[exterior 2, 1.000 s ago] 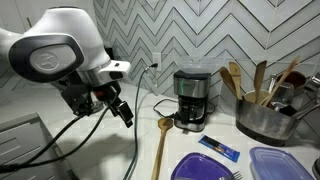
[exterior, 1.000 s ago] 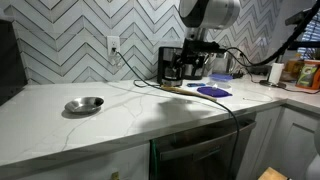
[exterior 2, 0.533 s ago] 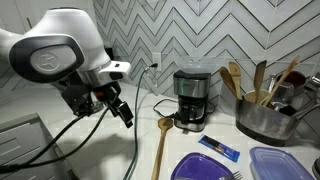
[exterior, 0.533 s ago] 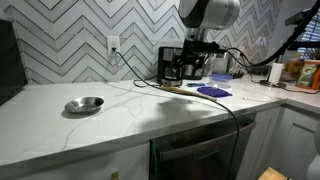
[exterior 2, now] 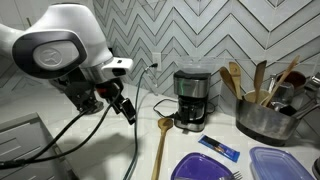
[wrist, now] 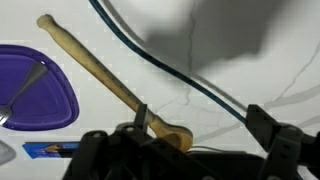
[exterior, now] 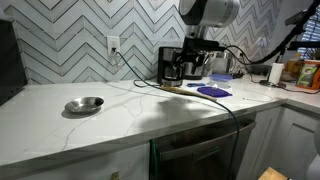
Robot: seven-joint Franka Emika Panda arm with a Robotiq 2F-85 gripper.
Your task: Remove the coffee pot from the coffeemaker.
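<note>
Barely anything has moved: the robot arm's gripper (exterior 2: 127,113) has edged a touch upward. It hangs above the white counter (exterior 2: 185,139), well apart from the coffeemaker (exterior 2: 190,97), at its 9 o'clock. In the wrist view its fingers (wrist: 140,120) are spread wide, holding nothing. The coffee pot (exterior 2: 189,117) sits upright in the coffeemaker's front recess; its handle direction is too small to tell. A wooden spoon (exterior 2: 160,148) lies at the machine's 7 o'clock, long axis running 12 to 6.
</note>
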